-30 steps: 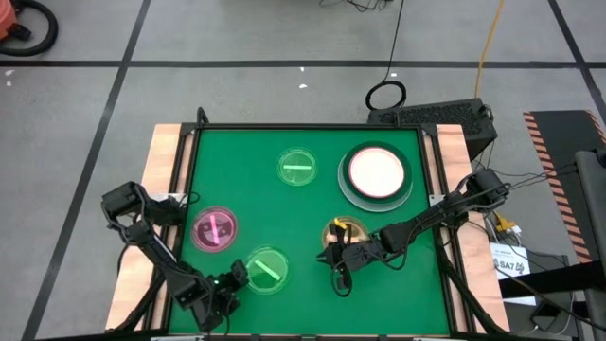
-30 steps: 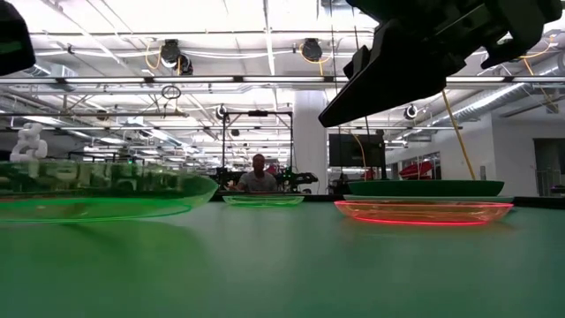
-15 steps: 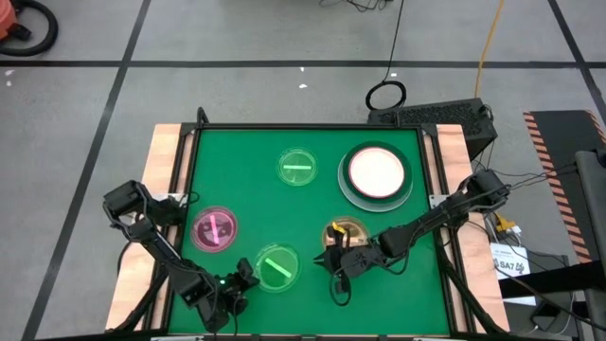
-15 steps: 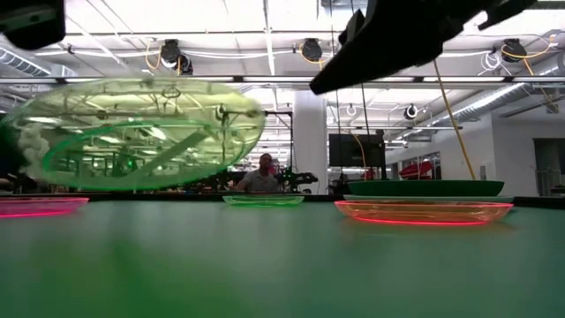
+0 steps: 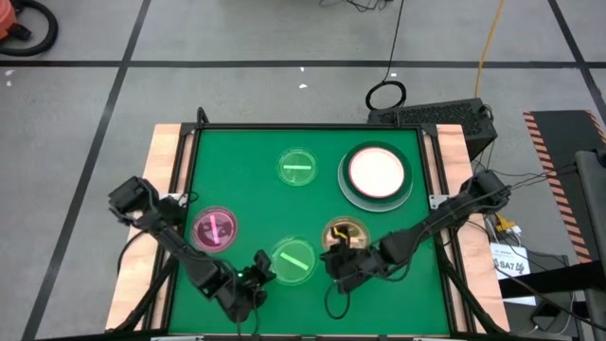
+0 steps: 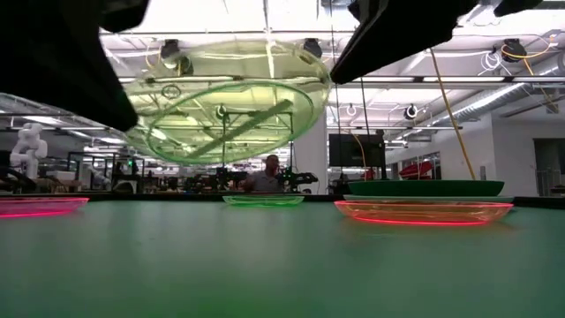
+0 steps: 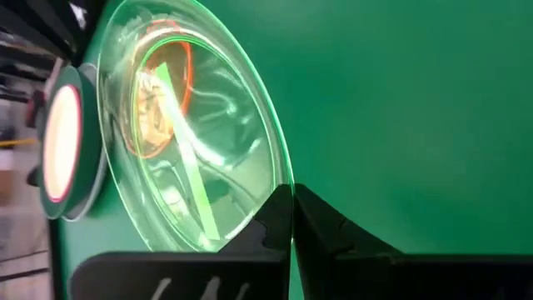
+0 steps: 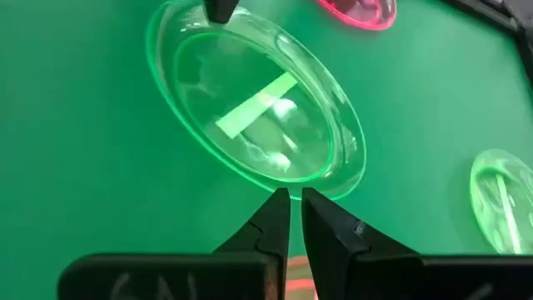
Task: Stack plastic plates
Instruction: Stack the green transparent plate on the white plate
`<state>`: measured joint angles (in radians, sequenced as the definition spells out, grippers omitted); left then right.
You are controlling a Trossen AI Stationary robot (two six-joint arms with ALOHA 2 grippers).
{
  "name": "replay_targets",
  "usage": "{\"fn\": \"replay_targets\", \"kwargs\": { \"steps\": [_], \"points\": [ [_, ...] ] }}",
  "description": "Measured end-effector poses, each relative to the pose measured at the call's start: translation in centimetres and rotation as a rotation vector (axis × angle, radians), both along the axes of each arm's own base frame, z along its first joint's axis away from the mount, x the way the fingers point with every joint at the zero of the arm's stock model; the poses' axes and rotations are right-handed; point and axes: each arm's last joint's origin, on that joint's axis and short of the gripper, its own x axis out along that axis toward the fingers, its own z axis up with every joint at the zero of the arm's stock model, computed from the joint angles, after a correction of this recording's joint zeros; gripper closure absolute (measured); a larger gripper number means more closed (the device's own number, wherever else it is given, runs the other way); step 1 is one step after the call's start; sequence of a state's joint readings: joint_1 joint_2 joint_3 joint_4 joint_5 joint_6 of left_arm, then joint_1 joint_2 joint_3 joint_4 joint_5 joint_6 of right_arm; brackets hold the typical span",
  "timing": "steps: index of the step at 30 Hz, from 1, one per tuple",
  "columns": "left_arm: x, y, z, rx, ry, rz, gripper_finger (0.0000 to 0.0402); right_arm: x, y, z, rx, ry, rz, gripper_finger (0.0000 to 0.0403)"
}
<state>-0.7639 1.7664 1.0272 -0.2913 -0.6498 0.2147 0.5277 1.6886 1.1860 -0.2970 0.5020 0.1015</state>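
Item: translucent green dish (image 5: 294, 259), lower centre of the high view, lifted off the green tabletop (image 5: 256, 152) just left of the amber dish (image 5: 345, 233). Left claw (image 5: 258, 273) is clenched on its thin rim; right claw (image 5: 333, 263) is nearly closed, gripping nothing visible. Handling: light, stiff, slick; take by the rim edge only.

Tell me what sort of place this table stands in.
Probably a robotics lab or open industrial workspace. The low view shows a high ceiling with lights and ducts, workbenches where a person sits, and a white robot figure; the green table stands on a taped concrete floor.
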Motion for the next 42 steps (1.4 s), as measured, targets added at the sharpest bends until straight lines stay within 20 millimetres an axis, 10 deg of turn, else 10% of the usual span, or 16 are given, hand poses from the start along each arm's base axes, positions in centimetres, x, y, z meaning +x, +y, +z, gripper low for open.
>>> {"fn": "replay_targets", "kwargs": {
  "steps": [12, 27, 42],
  "points": [
    [2.1, 1.7, 0.4, -0.083, -0.020, 0.056, 0.0396, -1.8, 2.0, 1.5, -0.040, 0.113, -0.006, 0.0364],
    [4.0, 3.1, 0.7, -0.125, -0.003, -0.039, 0.0396, -1.2, 2.2, 1.7, 0.077, 0.123, 0.088, 0.0255],
    [4.5, 3.9, 0.6, -0.085, 0.019, -0.087, 0.0396, 0.7, -1.1, 1.6, 0.249, 0.236, 0.161, 0.0296]
  ]
}}
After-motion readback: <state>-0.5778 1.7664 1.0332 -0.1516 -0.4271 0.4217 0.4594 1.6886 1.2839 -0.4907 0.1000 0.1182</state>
